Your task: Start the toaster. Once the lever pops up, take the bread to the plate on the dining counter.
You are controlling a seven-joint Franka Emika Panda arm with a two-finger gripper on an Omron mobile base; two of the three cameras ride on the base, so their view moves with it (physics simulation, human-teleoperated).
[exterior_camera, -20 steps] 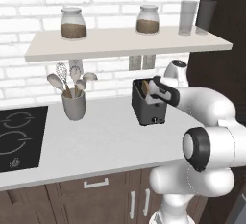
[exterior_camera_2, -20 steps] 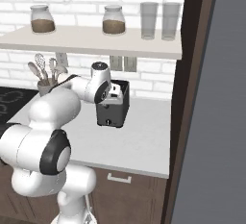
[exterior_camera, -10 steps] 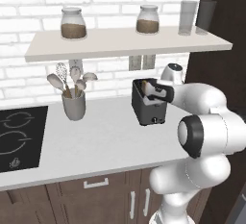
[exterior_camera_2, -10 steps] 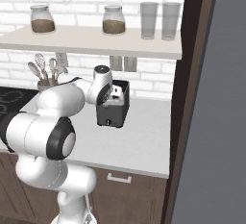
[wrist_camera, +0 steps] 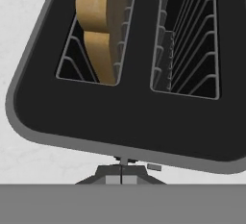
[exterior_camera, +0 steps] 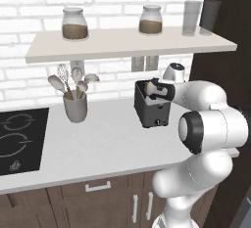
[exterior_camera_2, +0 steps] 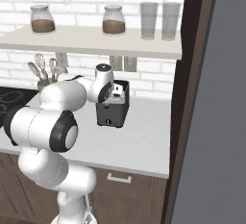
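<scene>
We see a grey utensil cup (exterior_camera: pixel 75 107) holding whisks and spoons on the white counter (exterior_camera: pixel 98 144), with a black cooktop (exterior_camera: pixel 19 139) set into it at the left. Above, a pale shelf (exterior_camera: pixel 127 43) on the white brick wall carries two lidded jars (exterior_camera: pixel 74 24) of brown contents and two empty glasses (exterior_camera: pixel 192 18). We also note a wall outlet (exterior_camera: pixel 145 63) below that shelf.

Bright, even rendered light, soft faint shadows, no glare, all views sharp.
</scene>
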